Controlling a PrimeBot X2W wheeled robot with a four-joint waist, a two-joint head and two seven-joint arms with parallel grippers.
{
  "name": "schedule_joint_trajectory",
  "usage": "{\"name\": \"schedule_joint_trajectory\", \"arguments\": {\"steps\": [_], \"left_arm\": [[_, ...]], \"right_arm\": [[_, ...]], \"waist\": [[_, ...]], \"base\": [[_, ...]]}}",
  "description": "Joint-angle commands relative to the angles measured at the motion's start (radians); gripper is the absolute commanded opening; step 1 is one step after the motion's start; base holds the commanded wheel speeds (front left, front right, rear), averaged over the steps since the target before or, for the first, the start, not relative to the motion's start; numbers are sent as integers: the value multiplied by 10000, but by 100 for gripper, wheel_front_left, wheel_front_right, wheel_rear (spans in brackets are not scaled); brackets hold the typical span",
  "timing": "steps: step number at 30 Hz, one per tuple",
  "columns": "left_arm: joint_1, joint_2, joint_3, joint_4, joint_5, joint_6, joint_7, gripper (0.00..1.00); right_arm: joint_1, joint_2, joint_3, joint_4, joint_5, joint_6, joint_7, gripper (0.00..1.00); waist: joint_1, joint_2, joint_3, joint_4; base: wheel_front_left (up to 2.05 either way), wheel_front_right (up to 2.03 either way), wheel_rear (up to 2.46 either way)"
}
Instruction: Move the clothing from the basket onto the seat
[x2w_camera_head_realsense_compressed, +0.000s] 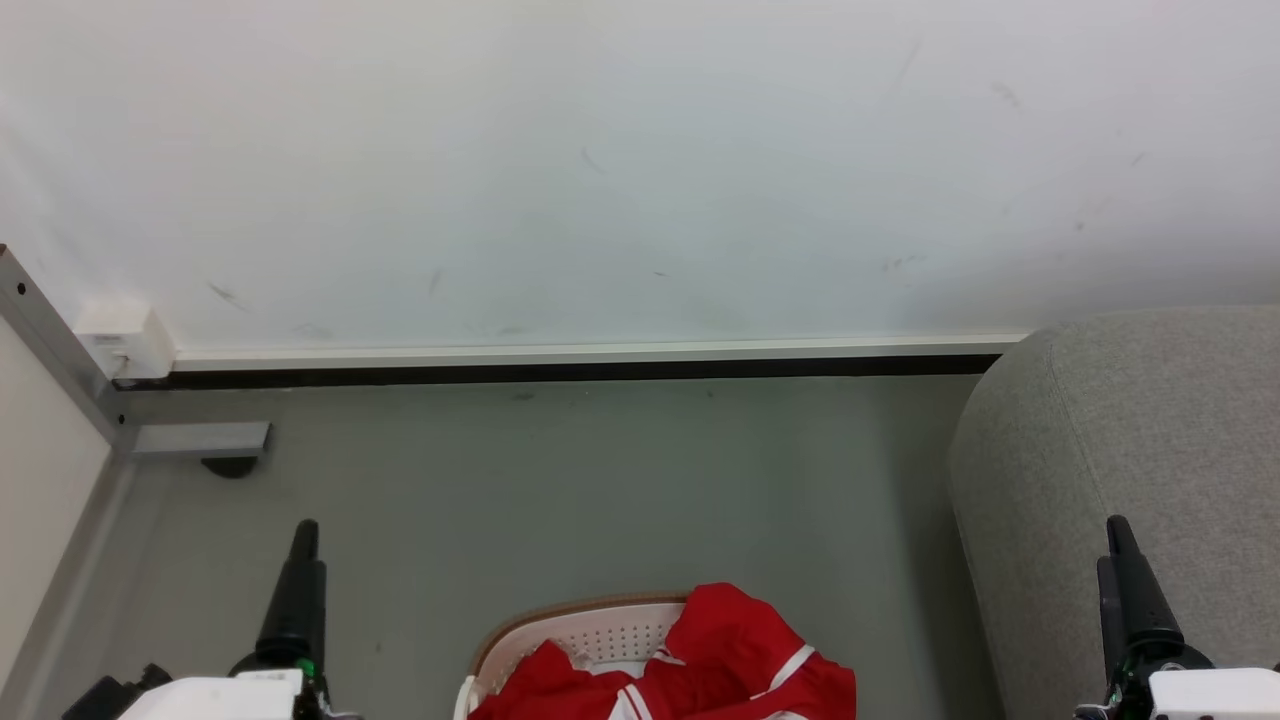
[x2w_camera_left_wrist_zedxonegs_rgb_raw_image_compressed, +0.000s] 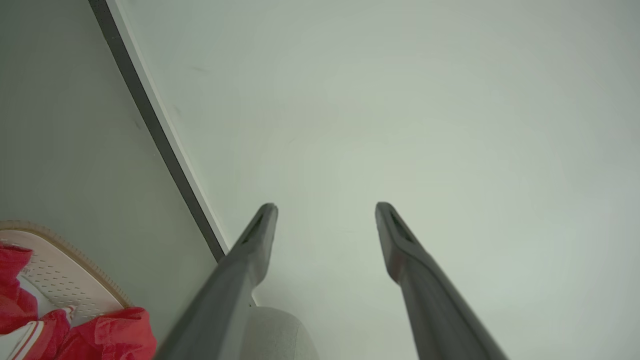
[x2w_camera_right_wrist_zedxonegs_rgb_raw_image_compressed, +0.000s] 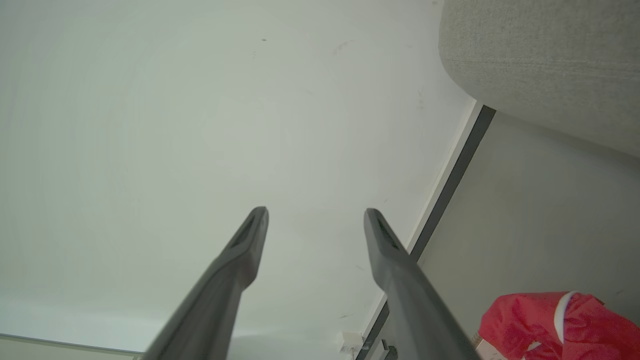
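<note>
Logging clothing (x2w_camera_head_realsense_compressed: 740, 640) — red heap in basket (x2w_camera_head_realsense_compressed: 610, 635), bottom centre; I judge it soft, light, floppy, so I'd pinch a raised fold. Left gripper (x2w_camera_left_wrist_zedxonegs_rgb_raw_image_compressed: 326, 206), right gripper (x2w_camera_right_wrist_zedxonegs_rgb_raw_image_compressed: 316, 211) — both spread wide, empty. Seat (x2w_camera_head_realsense_compressed: 1130, 480) at right.

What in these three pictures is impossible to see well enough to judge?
Rounded white perforated plastic basket with brown rim: head view, bottom edge cuts off its near part.
Bright red clothing with white stripes: head view, bunched and cut off, piece count unclear.
Large light grey fabric sofa: head view, right edge hides its sitting surface.
</note>
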Motion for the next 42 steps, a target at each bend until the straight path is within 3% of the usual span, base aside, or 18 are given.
{"name": "schedule_joint_trajectory", "arguments": {"steps": [1,28,42], "left_arm": [[-199,110,-17,-285,449,3,-150,100],[16,59,209,-632,6790,35,-1117,100],[115,72,102,-510,8778,250,-1498,100]], "right_arm": [[-204,-105,98,-207,-447,-4,-109,100],[-133,-125,871,-366,-6496,-8,-1072,100],[-122,-131,1064,-35,-9422,-11,-1466,100]], "waist": [[0,0,2,-8],[0,0,17,-132],[0,0,23,-135]], "base": [[0,0,0],[0,0,0],[0,0,0]]}}
